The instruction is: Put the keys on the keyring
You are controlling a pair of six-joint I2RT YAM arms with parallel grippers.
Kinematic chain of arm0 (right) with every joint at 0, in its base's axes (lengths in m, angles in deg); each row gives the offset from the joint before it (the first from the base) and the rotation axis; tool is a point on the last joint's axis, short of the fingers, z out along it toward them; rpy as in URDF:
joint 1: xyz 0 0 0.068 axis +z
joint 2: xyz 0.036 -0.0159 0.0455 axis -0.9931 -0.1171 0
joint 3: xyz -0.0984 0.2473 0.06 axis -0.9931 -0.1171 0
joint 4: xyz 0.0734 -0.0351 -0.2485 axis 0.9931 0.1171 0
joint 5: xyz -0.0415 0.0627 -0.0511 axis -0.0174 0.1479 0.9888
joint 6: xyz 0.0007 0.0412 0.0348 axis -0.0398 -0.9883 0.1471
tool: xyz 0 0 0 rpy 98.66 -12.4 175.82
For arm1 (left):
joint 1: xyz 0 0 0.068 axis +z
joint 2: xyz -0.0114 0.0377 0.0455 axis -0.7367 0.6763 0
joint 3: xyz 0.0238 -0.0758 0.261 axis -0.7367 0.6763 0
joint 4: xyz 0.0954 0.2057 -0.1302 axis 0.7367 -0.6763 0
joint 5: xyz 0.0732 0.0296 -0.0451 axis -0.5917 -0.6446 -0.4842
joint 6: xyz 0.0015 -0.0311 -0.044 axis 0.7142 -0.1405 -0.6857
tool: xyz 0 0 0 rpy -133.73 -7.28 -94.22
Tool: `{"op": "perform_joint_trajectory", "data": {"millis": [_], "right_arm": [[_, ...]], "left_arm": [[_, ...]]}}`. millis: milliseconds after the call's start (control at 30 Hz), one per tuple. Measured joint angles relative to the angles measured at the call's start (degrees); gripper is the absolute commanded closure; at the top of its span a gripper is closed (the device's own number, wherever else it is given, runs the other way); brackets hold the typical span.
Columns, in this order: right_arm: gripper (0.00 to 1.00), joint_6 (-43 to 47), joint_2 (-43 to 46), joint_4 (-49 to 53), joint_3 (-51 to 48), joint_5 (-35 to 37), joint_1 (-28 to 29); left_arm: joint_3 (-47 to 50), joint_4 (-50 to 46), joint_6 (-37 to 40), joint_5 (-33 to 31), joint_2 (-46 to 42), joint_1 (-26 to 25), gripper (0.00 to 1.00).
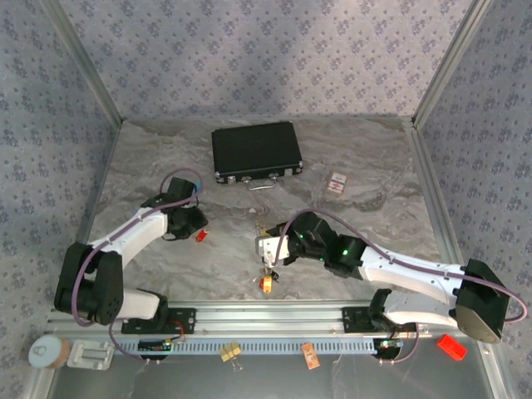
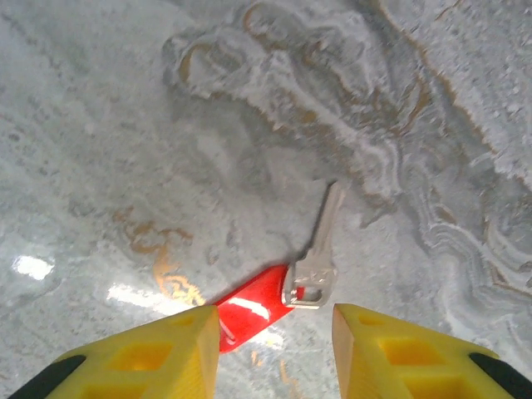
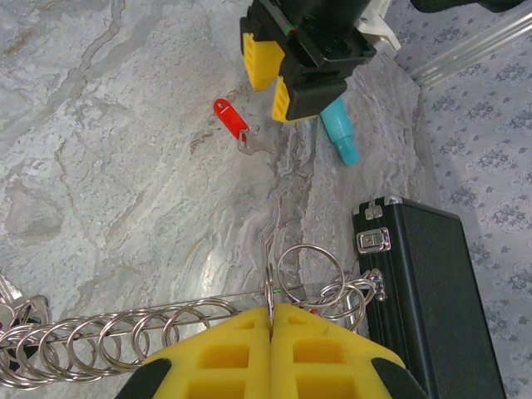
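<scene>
A key with a red plastic head (image 2: pixel 249 309) and a silver blade (image 2: pixel 326 226) lies flat on the marbled table. My left gripper (image 2: pixel 276 322) hangs low over it, open, one yellow finger on each side of the red head. From above, this gripper (image 1: pixel 197 226) is left of centre with the red key (image 1: pixel 200 236) at its tip. The keyring is a thin wire hoop strung with several small metal rings. My right gripper (image 3: pixel 271 311) is shut on one upright ring (image 3: pixel 268 287) of it. An orange-headed key (image 1: pixel 268 284) lies just under the right gripper (image 1: pixel 268 253).
A black case (image 1: pixel 256 152) stands at the back centre, well behind the right gripper. A teal pen (image 3: pixel 340 137) lies beside the left gripper (image 3: pixel 278 79). A small red-and-white card (image 1: pixel 336 184) lies back right. A yellow binder clip (image 1: pixel 230 352) sits on the front rail.
</scene>
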State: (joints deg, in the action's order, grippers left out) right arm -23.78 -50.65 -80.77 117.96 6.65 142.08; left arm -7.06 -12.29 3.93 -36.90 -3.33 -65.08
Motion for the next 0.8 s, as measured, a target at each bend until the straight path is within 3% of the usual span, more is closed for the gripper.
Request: {"op": "perform_joint_trajectory", "data": {"millis": [300,800], "right_arm": [[1.0,-0.04,0.0,0.02,0.0,0.0,0.0],[1.0,-0.24,0.0,0.2,0.0,0.0,0.02]], "left_arm": [[-2.25,0.85,0.83,1.31,6.93,0.0,0.73],[-2.89,1.73,0.85,2.16,9.44,0.0,0.8]]}}
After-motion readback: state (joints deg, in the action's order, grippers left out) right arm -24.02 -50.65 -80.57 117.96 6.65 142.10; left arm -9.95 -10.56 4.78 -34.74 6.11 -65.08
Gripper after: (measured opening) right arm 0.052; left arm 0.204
